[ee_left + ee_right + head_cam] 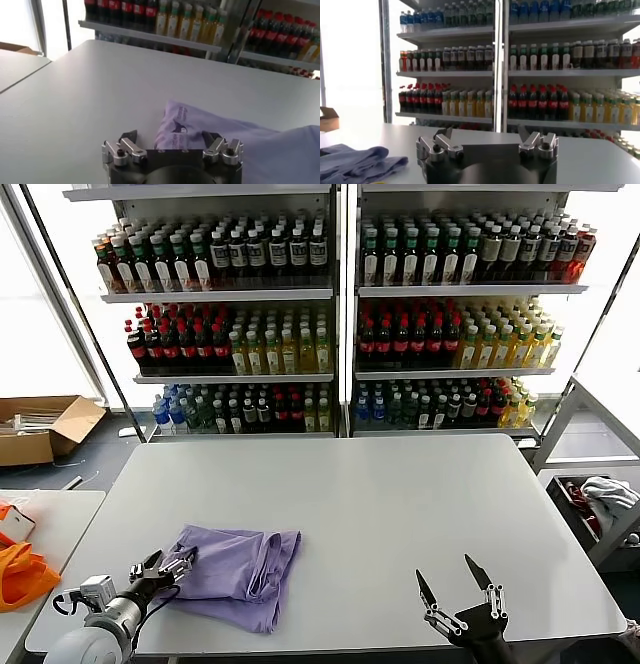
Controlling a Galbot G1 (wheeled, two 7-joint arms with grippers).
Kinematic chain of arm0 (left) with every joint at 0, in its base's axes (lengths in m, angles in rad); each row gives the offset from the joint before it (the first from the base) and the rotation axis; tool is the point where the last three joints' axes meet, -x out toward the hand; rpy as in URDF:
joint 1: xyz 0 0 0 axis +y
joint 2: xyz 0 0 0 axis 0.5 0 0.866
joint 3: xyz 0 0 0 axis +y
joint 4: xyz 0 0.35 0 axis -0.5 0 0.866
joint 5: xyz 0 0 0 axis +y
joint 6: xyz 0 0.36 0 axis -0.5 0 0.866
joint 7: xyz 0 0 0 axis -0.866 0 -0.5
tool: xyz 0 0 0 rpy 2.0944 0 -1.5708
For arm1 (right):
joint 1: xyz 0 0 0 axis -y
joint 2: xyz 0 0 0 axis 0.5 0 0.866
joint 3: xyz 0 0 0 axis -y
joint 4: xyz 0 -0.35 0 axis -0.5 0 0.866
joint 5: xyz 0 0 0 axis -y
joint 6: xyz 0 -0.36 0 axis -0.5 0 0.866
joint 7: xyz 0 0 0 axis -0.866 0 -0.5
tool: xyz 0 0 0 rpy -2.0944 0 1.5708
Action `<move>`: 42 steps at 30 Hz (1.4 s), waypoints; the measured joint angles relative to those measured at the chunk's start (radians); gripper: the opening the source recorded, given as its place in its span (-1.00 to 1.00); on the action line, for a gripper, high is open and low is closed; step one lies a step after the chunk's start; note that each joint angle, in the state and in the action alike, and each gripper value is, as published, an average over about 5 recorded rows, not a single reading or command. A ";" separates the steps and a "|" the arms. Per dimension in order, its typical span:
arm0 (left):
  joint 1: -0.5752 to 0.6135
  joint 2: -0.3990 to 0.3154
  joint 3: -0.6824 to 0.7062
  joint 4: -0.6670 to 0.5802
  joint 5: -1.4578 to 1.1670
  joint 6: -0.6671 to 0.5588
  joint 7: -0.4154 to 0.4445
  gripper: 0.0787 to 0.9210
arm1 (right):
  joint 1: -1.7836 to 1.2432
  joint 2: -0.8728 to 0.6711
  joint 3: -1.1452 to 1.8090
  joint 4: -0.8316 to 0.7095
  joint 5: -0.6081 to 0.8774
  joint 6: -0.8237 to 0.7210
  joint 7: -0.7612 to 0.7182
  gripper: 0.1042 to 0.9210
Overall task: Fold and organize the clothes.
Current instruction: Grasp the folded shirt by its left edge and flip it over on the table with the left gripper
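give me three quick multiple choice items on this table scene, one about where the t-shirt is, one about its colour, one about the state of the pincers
1. Where does the T-shirt lie on the table?
A. near the front edge on the robot's left
B. at the far edge by the shelves
C. in front of the right pincer

2. What colour is the T-shirt?
A. orange
B. lavender
C. white

3. How do the two pincers stand?
A. both shut on the cloth
B. left shut, right open
C. both open, holding nothing

Answers:
1 A: it lies at the left pincer.
2 B: the fabric is light purple.
3 C: the right pincer has its fingers spread over bare table, and the left pincer is open at the shirt's edge.
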 measured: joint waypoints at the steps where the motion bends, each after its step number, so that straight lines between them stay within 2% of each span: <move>1: 0.000 -0.002 0.002 0.004 0.004 -0.003 0.001 0.53 | 0.000 -0.001 0.000 0.000 0.000 0.000 0.000 0.76; 19: 0.013 -0.035 0.035 -0.029 0.016 -0.021 -0.010 -0.74 | 0.010 -0.003 0.000 -0.004 0.004 -0.009 -0.002 0.76; 22: 0.018 -0.033 0.024 -0.042 0.008 -0.020 -0.021 -0.88 | 0.011 -0.003 0.001 -0.006 0.006 -0.006 -0.002 0.76; 28: 0.037 -0.037 -0.023 -0.076 -0.018 -0.021 -0.042 -0.90 | 0.019 0.002 -0.004 -0.009 0.005 -0.005 -0.002 0.76; 33: 0.054 -0.025 -0.117 -0.081 -0.052 -0.021 -0.045 -0.90 | 0.016 -0.005 0.001 -0.010 0.010 -0.001 -0.002 0.76; 42: 0.101 0.067 -0.357 -0.028 -0.136 -0.019 -0.029 -0.90 | 0.028 -0.016 -0.007 -0.016 0.015 0.002 -0.001 0.76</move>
